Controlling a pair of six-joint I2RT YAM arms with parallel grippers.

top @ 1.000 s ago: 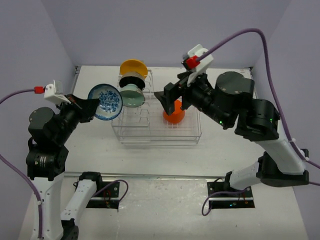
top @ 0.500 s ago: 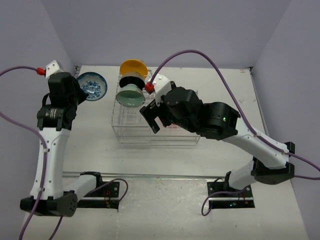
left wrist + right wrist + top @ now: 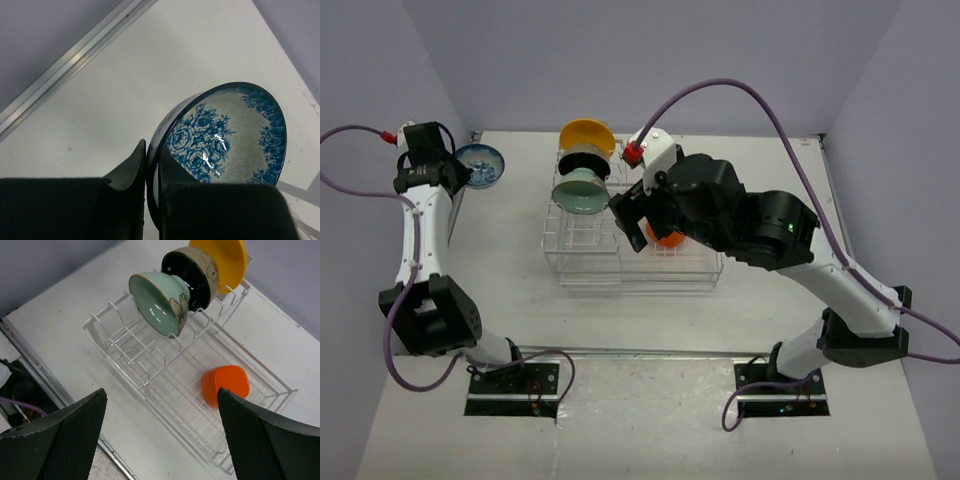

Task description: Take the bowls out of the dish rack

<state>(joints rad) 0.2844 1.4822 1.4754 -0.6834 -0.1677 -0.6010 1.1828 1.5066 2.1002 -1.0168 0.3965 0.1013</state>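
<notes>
Top view hides a lot. The right arm's bulk sits over the dish rack (image 3: 620, 272), so the orange bowl (image 3: 666, 240) only peeks out as a sliver, and the right gripper (image 3: 630, 215) is a dark lump there. Its wrist camera settles it: the two fingers (image 3: 55, 440) stand wide apart and released, nothing between them, hanging above the rack (image 3: 150, 365).

From that camera:
- the mint bowl (image 3: 160, 302) stands on edge in the tall slots
- the black bowl (image 3: 192, 277) is right behind it, partly covered
- the yellow bowl (image 3: 222, 257) is last in line, its top cut off by the frame
- the orange bowl (image 3: 225, 385) lies upside down in the low basket, at about 4 o'clock from the mint one

The blue-and-white bowl (image 3: 480, 165) is out of the rack, at about 10 o'clock from it near the table's (image 3: 770, 290) far left corner. The left gripper (image 3: 152, 170) is clenched on its rim – one finger inside, one outside – with the bowl (image 3: 225, 135) tilted. Can't tell whether its base touches the table.

A metal rail (image 3: 75, 55) runs along the table edge behind it, and a purple cable (image 3: 740, 95) loops over the right arm.
</notes>
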